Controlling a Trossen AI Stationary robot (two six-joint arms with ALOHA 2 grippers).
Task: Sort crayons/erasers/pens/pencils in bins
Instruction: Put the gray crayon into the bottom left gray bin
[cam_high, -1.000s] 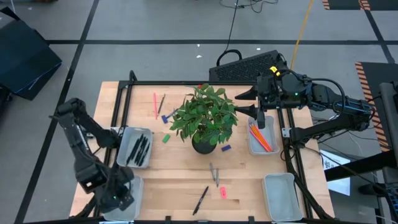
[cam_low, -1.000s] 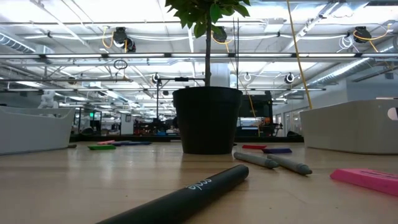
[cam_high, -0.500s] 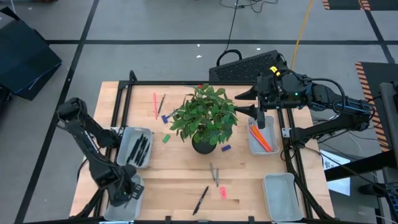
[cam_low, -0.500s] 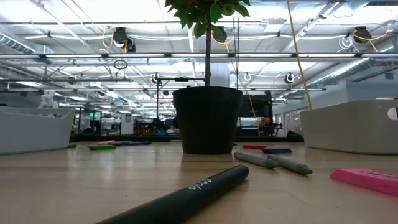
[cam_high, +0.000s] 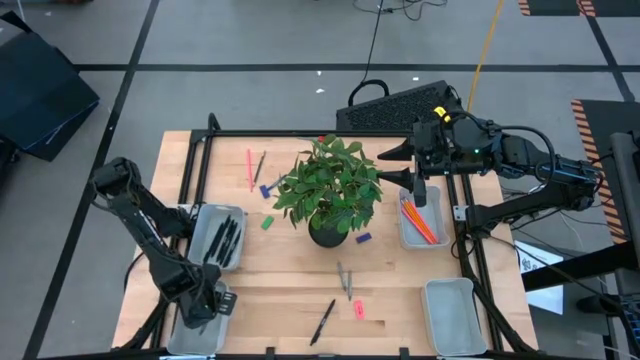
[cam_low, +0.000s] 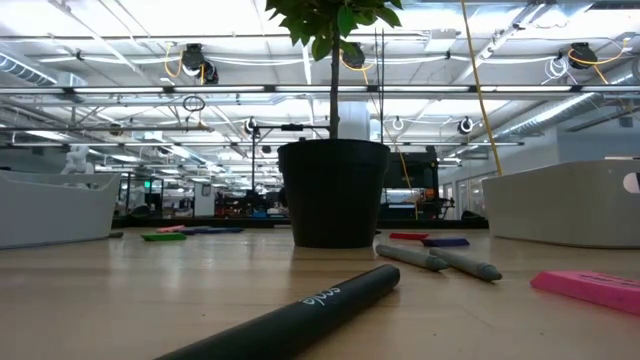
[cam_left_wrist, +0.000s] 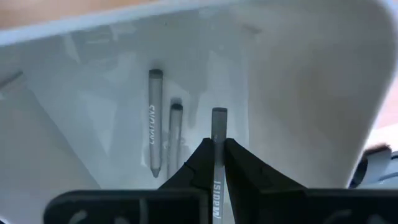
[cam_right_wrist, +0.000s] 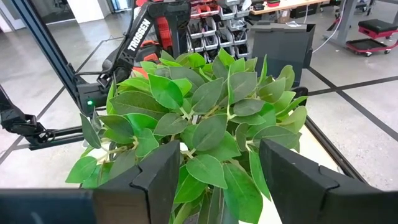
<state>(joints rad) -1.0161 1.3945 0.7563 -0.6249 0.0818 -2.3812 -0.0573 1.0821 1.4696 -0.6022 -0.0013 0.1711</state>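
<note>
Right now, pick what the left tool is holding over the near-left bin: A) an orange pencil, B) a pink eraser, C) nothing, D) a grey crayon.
D: in the left wrist view the left tool is shut on a grey crayon above the bin, where two more crayons lie.

We see the plant pot (cam_high: 328, 235) mid-table, bins (cam_high: 219, 236) on either side, pens (cam_high: 322, 322) in front.
</note>
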